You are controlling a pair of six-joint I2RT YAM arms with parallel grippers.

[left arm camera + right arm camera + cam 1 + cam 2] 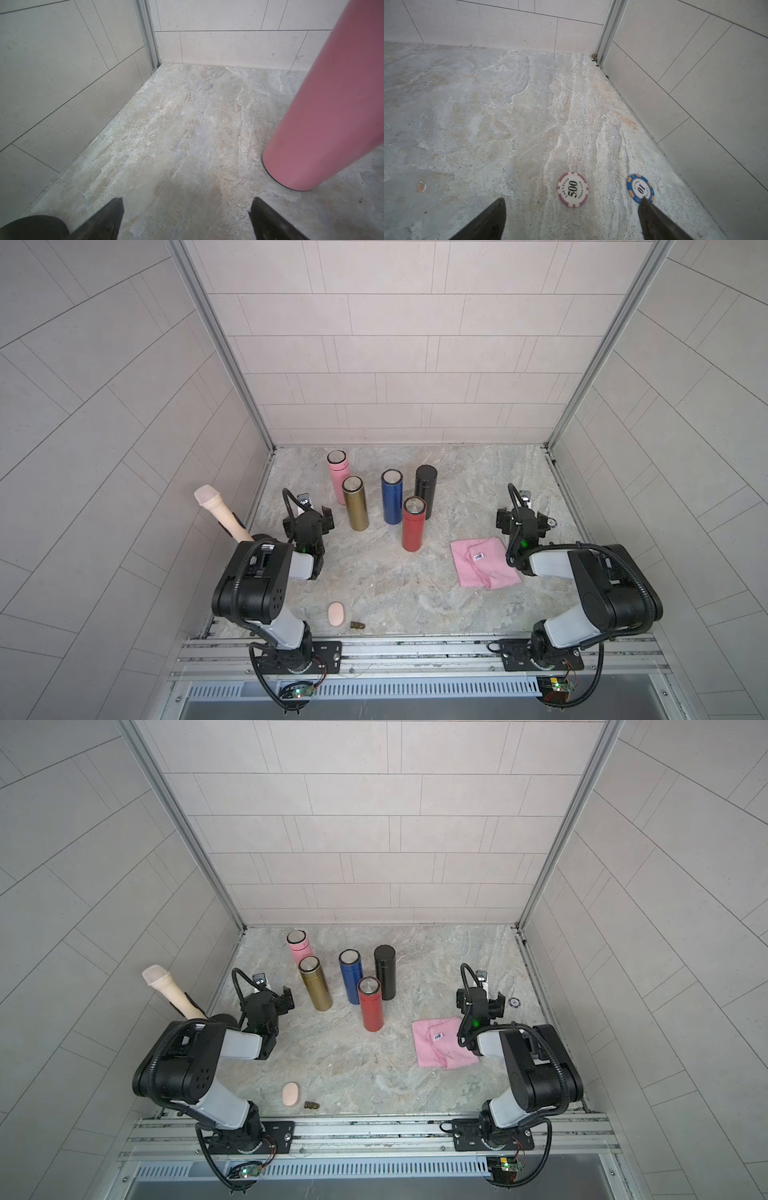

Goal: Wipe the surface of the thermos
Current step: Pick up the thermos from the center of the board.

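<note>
Several thermoses stand upright in a cluster at the back of the stone table: pink (338, 477), gold (355, 506), blue (392, 499), black (424, 489) and red (413, 526). A pink cloth (484, 562) lies crumpled to the right of the red one. My left gripper (308, 514) hangs open just left of the gold thermos, with nothing between its fingers (112, 216). In the left wrist view the pink thermos (324, 124) stands off to one side. My right gripper (521, 517) is open and empty, just behind the cloth.
Two poker chips lie under the right gripper, a 500 chip (572, 189) and a blue 10 chip (640, 188). A beige handled tool (216, 510) leans at the left wall. A pink oval pad (335, 614) and a small dark piece (356, 625) lie near the front rail.
</note>
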